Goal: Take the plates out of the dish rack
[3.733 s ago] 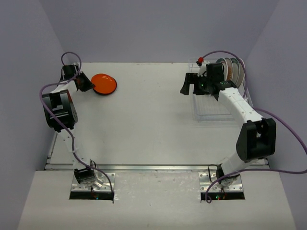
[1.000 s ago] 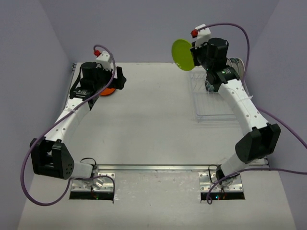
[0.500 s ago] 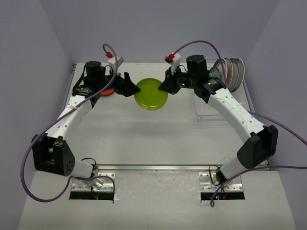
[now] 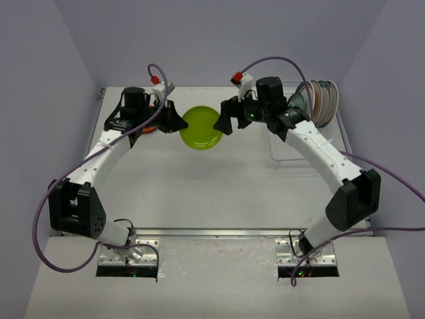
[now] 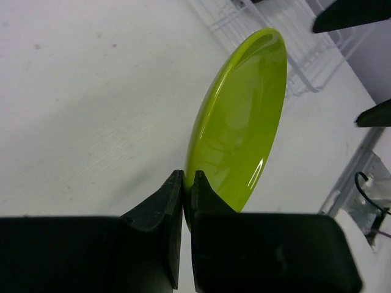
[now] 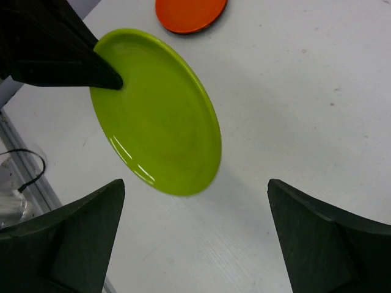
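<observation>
1. an orange plate lies on the table just behind the left pincer. the dish rack, with plates upright in it, sits behind the right pincer.
2. the left pincer pinches the green plate by its rim, tilted above the table. the right pincer is spread wide just off the opposite rim.
3. both arms reach inward, facing each other.

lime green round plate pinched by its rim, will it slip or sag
Probably stiff: the lime green round plate holds its shape with only the left gripper pinching its rim. Likely slippery: the glossy surface shows glare and the pinch is narrow. It may pivot, since most of it overhangs the grip and the right gripper stands open.
</observation>
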Controlling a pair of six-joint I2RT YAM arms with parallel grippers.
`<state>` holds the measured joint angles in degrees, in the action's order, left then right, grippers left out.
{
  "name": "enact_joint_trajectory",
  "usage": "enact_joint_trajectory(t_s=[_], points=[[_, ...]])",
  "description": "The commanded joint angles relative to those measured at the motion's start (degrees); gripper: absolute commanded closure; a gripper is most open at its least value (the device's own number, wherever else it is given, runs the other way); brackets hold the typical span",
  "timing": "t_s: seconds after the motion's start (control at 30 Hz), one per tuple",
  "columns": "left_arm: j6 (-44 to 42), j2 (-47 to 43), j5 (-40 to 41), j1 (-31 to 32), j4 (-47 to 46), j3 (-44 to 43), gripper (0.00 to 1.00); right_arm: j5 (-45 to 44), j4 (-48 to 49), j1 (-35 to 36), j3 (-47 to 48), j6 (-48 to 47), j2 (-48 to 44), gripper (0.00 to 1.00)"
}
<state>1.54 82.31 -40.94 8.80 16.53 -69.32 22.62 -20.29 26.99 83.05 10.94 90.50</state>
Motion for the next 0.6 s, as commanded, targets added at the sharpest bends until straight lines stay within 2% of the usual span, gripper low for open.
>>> enact_joint_trajectory(t_s=[0.0, 0.1, 0.27, 0.4, 0.57], points=[[2.01, 4.79, 13.39, -6.90, -4.01, -2.84, 1.00, -7.35, 0.14, -5.59, 0.68, 2.99, 0.57, 0.01], [4.69, 11.83, 20.71, -13.87, -2.95, -7.21, 1.00, -11.72, -1.22, -9.56, 0.03, 2.67, 0.97, 0.01], [7.43, 22.67, 23.32, -20.88, -0.68, -15.68, 1.00, -17.56, -1.50, -13.31, -4.10, -1.39, -0.36, 0.01], [9.01, 28.60, 23.18, -22.96, 0.33, -20.22, 1.00, -17.53, -1.33, -14.48, -7.26, -2.86, -1.85, 0.01], [13.89, 35.98, 19.15, -26.13, 0.86, -24.96, 1.00, -18.65, -1.23, -15.03, -8.59, -2.44, -1.92, 0.01]])
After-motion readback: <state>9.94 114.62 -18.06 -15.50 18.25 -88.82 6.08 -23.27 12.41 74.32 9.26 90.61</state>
